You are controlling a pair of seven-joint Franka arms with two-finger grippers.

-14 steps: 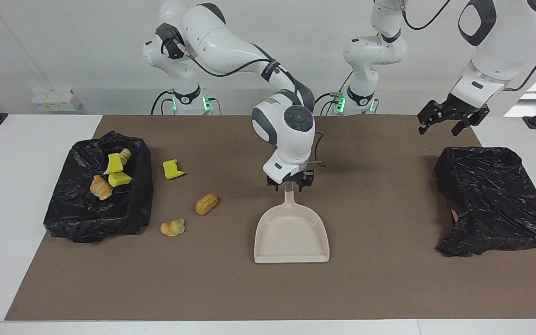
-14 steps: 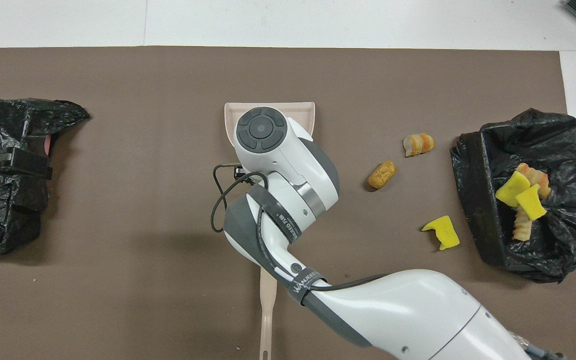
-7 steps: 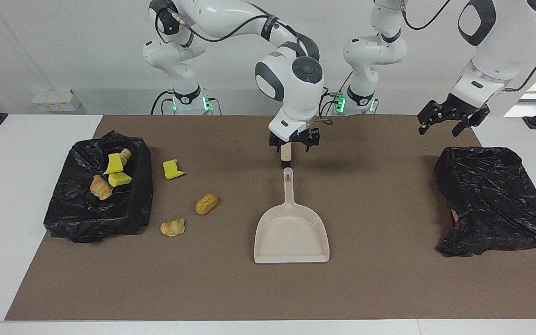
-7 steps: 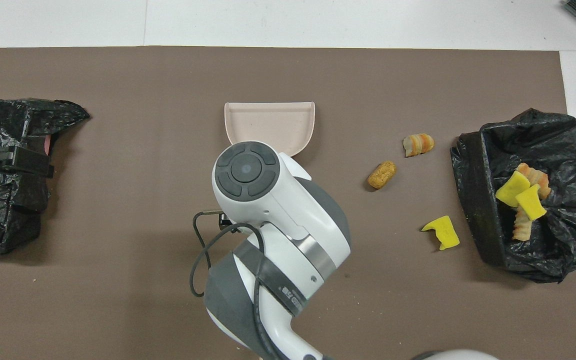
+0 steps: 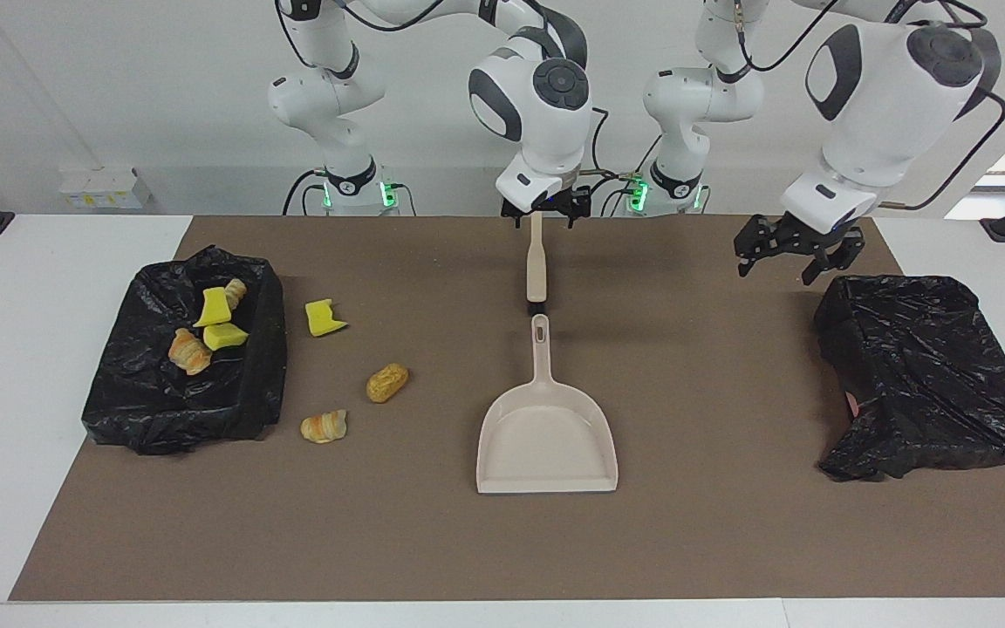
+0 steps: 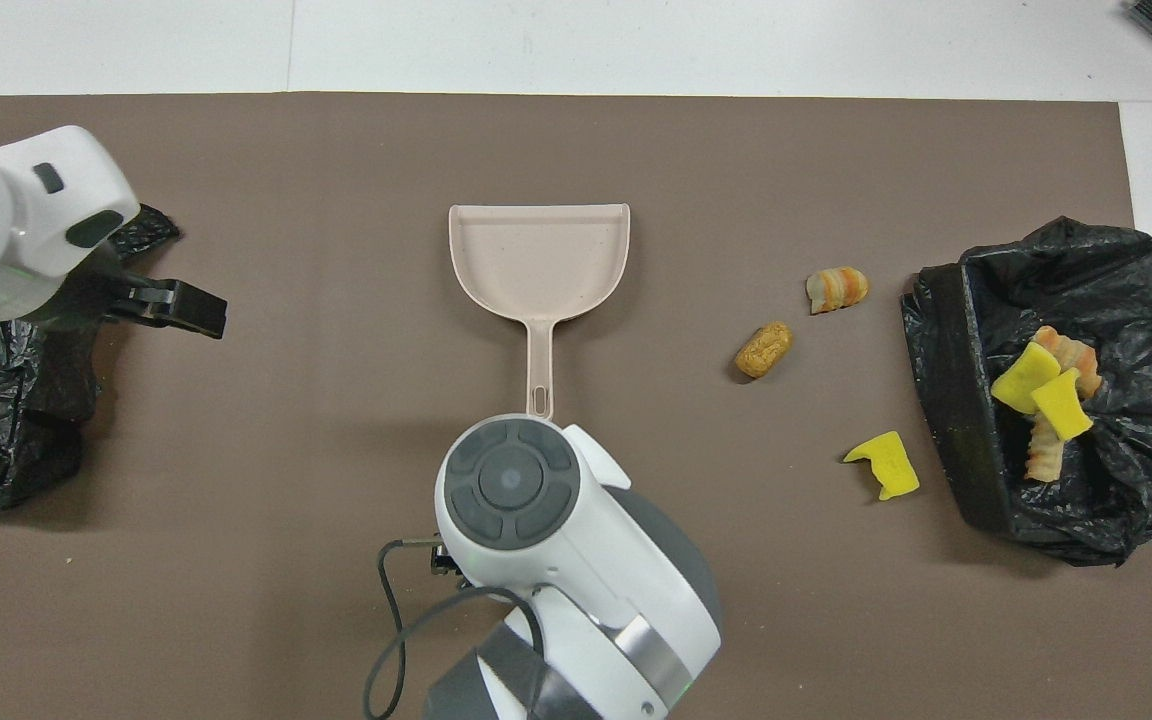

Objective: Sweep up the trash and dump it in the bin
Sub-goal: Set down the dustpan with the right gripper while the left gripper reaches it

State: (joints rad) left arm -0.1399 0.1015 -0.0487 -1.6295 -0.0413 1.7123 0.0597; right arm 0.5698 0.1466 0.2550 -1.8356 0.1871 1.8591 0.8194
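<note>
Facing view: loose yellow-sponge and brown toy-bread trash (image 5: 386, 382) lies beside the beige plastic dustpan (image 5: 546, 436), toward the right arm's end (that arm is nearer). The right gripper (image 5: 544, 212), jaws spread and empty, hangs over the beige brush handle (image 5: 536, 262). The left gripper (image 5: 786, 253) is moving, also spread and empty.

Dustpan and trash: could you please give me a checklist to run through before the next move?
1. Dustpan lies flat on the mat with no gripper on it: ok.
2. Mat swept of trash: not ok. A yellow sponge chunk, a bread roll and a croissant lie between the dustpan and the bin.
3. Bin open on top, four pieces inside: ok.
4. Right gripper has hold of the beige handle beneath it: not ok.
5. Left gripper open and empty, over the mat beside the second black bag: ok.
</note>
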